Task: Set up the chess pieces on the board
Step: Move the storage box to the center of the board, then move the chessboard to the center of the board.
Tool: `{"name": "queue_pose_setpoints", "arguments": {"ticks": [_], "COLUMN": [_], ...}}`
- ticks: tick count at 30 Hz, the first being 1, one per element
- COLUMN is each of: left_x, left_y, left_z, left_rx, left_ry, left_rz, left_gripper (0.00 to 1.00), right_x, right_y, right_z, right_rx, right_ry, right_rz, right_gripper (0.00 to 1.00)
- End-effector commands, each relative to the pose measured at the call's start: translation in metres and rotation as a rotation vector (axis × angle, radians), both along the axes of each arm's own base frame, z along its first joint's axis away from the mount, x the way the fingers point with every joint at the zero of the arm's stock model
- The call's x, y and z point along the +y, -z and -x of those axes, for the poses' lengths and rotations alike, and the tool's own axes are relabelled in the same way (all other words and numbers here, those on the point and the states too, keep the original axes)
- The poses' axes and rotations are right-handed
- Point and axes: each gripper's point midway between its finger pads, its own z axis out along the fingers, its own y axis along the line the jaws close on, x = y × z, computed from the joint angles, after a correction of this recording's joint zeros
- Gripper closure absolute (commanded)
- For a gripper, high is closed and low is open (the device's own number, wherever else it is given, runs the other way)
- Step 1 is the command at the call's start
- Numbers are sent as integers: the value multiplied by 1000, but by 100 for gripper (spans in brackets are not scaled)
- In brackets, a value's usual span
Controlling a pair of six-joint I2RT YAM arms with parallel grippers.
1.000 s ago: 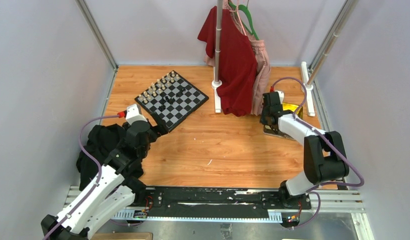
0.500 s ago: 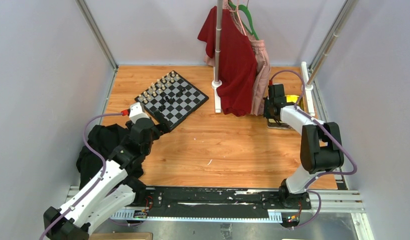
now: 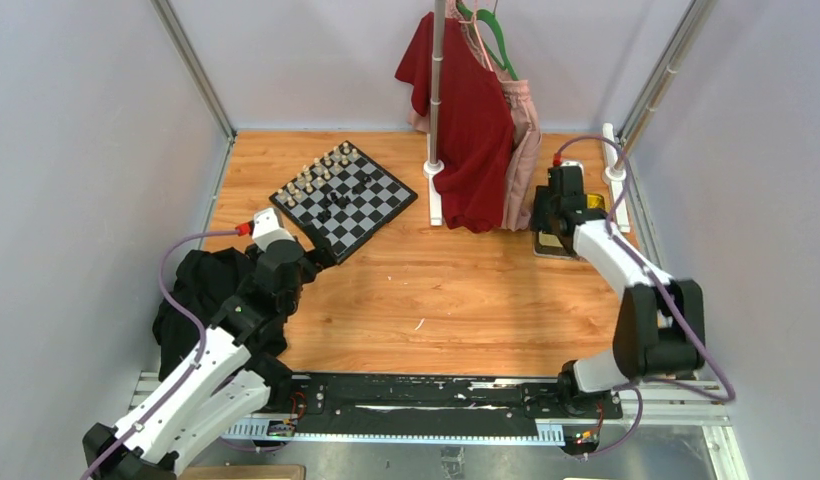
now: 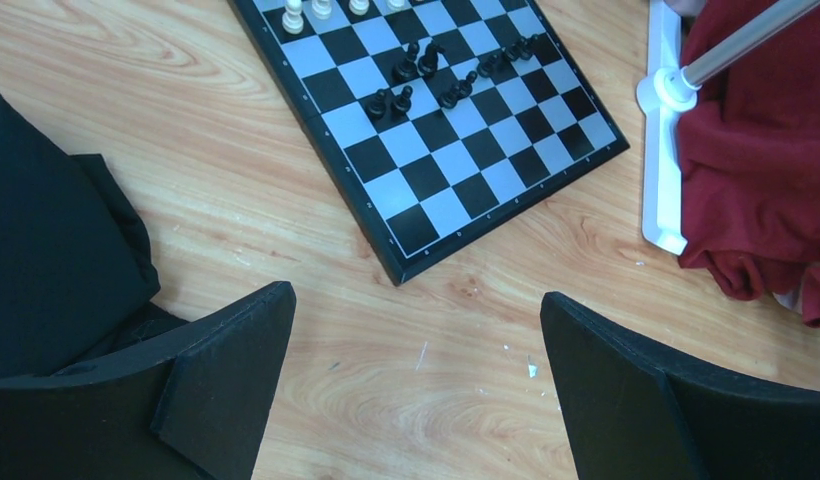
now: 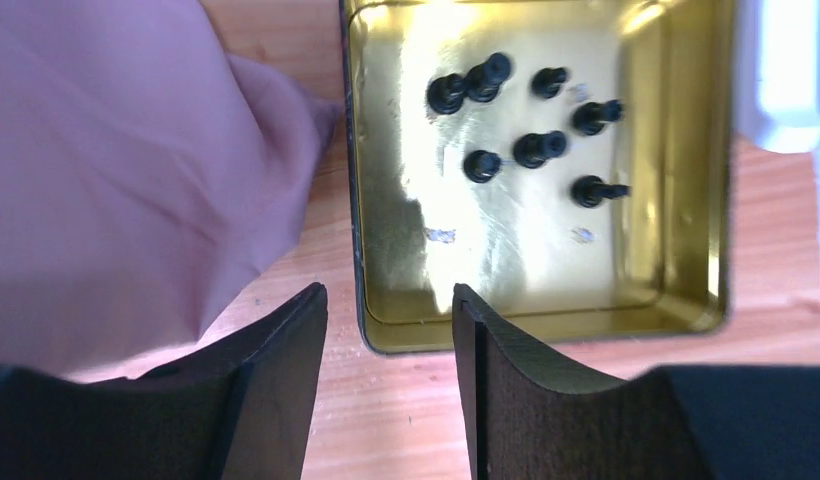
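As our empty, narrowly parted right gripper (image 5: 389, 300) overhangs the shiny gold tray (image 5: 678, 250), tiny black chessmen (image 5: 539, 148) lie beyond, kinds indistinct.

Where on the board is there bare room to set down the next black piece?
The rows at the board's near corner, up to the edge facing the white stand base, are bare. Crowded: black pieces cluster mid-board, cream pieces line the far edge. Bare wood lies between board and black cloth.
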Motion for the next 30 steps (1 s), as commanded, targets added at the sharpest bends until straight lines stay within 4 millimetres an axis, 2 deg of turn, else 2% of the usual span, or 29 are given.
{"name": "queue_pose_setpoints", "arguments": {"ticks": [1, 4, 6, 10, 13, 16, 17, 21, 23, 24, 30], "left_x": [10, 16, 20, 24, 27, 30, 31, 32, 30, 30, 26], "left_y": [-14, -15, -14, -11, -7, -3, -2, 1, 4, 5, 7], "left_z": [6, 11, 15, 19, 20, 20, 20, 18, 17, 16, 12], "left_rx": [-43, -48, -50, -58, -49, -43, -44, -43, -36, -34, -31], "left_ry": [-43, -56, -65, -76, -90, -107, -112, -121, -119, -118, -110], "left_rz": [7, 4, 6, 13, 3, -10, -12, -21, -25, -25, -26], "left_gripper": [0, 0, 0, 0, 0, 0, 0, 0, 0, 0, 0], "right_x": [-13, 2, 19, 68, 112, 157, 176, 235, 258, 269, 324], "right_y": [-46, -60, -56, -57, -54, -49, -54, -45, -39, -29, -18], "right_z": [22, 42, 57, 76, 83, 83, 78, 69, 63, 60, 42], "right_rx": [-129, -199, -225, -267, -270, -255, -278, -259, -253, -235, -253], "right_ry": [110, 110, 90, 4, -76, -151, -180, -252, -264, -265, -290], "right_rz": [-17, -113, -207, -339, -402, -459, -494, -607, -678, -708, -921], "right_gripper": [46, 47, 47, 47, 47, 47, 47, 47, 46, 46, 45]}}
